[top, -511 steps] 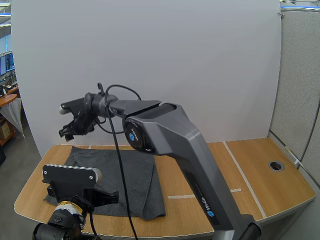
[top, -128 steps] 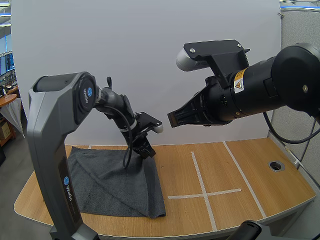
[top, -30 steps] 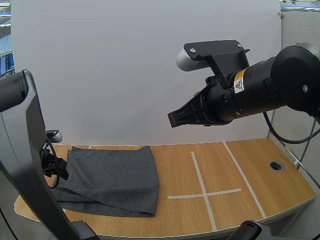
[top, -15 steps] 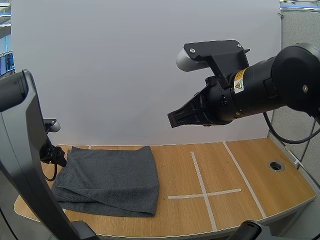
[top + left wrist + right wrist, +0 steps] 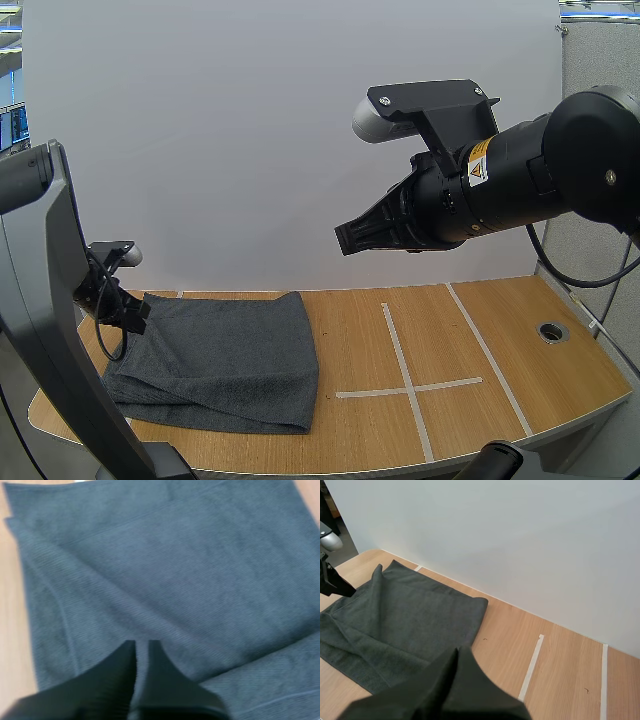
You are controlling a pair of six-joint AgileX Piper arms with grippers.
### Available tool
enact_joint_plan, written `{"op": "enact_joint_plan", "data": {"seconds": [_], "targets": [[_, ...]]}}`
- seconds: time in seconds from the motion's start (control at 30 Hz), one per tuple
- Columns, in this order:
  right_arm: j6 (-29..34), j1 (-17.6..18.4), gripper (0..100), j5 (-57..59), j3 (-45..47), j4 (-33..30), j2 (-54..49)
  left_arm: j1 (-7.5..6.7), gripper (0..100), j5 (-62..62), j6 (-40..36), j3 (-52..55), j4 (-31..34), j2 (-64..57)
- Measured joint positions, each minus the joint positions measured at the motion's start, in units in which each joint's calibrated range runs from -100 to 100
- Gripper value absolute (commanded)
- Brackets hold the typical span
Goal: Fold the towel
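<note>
Grey ribbed towel (image 5: 225,355), folded rectangular, lies 9 o'clock of tape cross (image 5: 407,386); left gripper (image 5: 135,645) slightly open and right gripper (image 5: 457,651) clenched, both empty.

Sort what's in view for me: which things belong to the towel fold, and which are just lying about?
In the job: towel; left gripper, empty, over its left side; right gripper, shut, high above the table.
Just there: tape cross; round hole.
</note>
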Motion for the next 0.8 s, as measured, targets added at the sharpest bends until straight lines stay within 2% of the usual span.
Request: {"op": "enact_joint_plan", "data": {"seconds": [0.6, 0.8], "targets": [[0.0, 0.0, 0, 0.0, 0.0, 0.0, 0.0, -0.39, 0, 0.7, 1.7, 0.0, 0.3, 1.9], [0.0, 0.0, 0, 0.0, 0.0, 0.0, 0.0, -0.39, 0, 4.8, 2.8, 0.0, 0.3, 1.9]]}}
